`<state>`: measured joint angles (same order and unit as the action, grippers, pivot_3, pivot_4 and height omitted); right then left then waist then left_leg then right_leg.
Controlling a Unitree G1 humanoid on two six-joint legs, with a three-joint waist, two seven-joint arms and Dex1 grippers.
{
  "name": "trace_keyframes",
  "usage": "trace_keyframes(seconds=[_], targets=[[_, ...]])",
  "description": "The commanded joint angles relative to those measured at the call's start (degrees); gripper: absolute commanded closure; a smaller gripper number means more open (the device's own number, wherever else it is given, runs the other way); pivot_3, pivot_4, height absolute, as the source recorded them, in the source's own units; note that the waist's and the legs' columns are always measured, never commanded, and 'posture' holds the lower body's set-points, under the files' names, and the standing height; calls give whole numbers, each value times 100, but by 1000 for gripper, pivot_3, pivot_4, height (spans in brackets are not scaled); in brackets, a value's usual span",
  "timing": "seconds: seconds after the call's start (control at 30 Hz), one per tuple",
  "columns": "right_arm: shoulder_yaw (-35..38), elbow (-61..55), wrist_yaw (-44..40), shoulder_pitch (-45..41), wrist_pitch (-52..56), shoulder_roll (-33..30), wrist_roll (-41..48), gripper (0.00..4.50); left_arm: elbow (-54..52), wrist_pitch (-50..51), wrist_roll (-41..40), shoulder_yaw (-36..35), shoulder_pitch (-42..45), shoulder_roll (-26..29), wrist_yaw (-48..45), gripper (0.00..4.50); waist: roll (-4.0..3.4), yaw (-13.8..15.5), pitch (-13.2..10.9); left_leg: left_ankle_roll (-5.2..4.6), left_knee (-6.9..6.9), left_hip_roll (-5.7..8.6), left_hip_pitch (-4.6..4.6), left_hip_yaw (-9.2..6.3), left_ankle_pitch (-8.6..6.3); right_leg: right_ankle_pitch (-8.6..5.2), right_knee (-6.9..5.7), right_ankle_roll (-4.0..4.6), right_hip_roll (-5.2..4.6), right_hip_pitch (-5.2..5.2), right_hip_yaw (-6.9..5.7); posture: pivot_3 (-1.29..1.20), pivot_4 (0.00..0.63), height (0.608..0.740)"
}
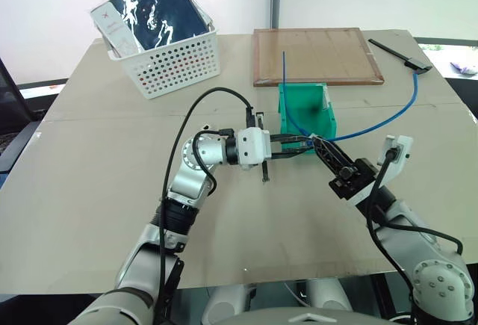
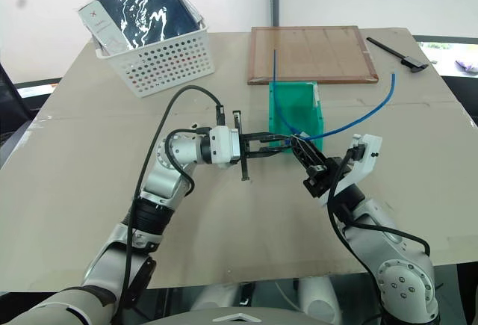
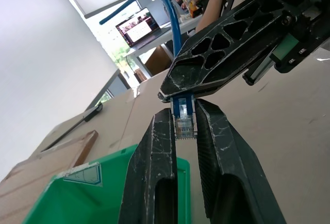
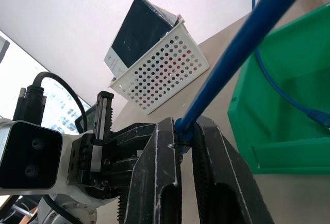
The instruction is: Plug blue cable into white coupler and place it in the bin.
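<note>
the left gripper (image 1: 305, 143) and the right gripper (image 1: 320, 144) are met tip to tip at the centre of the frame, just in front of the green bin (image 1: 305, 110) on the worktop (image 1: 97, 183). the clear plug (image 3: 184, 122) of the blue cable (image 1: 388, 119) is pinched between the left fingers (image 3: 154, 152); the cable just behind the plug is pinched by the right fingers (image 4: 160, 172). a second blue cable (image 4: 289, 100) is draped into the bin. the white coupler cannot be made out. a white perforated basket (image 1: 175, 60) sits at upper left.

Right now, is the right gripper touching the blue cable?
Touching: right wrist view shows the right gripper shut on the blue cable just behind its plug.
</note>
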<state>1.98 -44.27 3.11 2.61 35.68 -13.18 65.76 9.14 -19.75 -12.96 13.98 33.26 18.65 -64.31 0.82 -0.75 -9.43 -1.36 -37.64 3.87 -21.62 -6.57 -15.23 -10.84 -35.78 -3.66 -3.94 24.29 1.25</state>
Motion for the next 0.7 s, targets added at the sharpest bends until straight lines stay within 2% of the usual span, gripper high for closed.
trace_keyframes(seconds=[0.03, 0.1, 0.23, 0.27, 0.3, 0.5, 0.7], targets=[[-34, -151, -8, -112, -38, -69, 166, 4500, -363, 750, -363, -185, -56, 44, 180, 3458, 0, -3, 0, 0, 0, 0, 0, 0, 0, 0, 0, 0, 0, 0, 0, 0, 150, 740], [-10, -133, -16, -140, -27, -120, 209, 4500, -533, 1200, -468, -384, -168, 179, 373, 2537, 0, -7, 0, 0, 0, 0, 0, -1, 0, 0, 0, 0, 1, 0, 0, 0, 150, 740], [87, -19, -119, -168, -24, -296, 303, 4500, -897, 2022, -677, -877, -633, 691, 655, 364, -2, -57, -1, 0, 0, -7, 4, 2, 0, -1, -3, 1, 8, 2, 5, 0, 150, 740], [109, 13, -152, -168, -28, -335, 328, 4500, -945, 2205, -692, -1021, -734, 798, 799, 184, -2, -47, -1, 0, 0, -7, 4, 0, 0, -1, -3, 1, 8, 2, 3, 0, 150, 740], [121, 46, -181, -175, -25, -361, 353, 4500, -985, 2434, -752, -1218, -842, 901, 967, 66, -2, -44, -1, 0, 1, -6, 3, -1, 0, -1, -3, 1, 9, 1, 3, 0, 150, 740], [60, 228, -364, -253, -20, -468, 374, 4500, -782, 3117, -579, -2107, -1229, 1238, 2089, 66, -2, 9, -1, -1, 0, -6, 3, -4, -1, -1, -3, 0, 9, 1, 2, 0, 150, 740], [-59, 319, -457, -333, 14, -454, 332, 4500, -294, 3330, -563, -2421, -1327, 1372, 2354, 66, -2, 3, -1, 1, 0, -5, 2, -3, 0, 0, -2, 1, 7, 1, 2, 0, 150, 740]])
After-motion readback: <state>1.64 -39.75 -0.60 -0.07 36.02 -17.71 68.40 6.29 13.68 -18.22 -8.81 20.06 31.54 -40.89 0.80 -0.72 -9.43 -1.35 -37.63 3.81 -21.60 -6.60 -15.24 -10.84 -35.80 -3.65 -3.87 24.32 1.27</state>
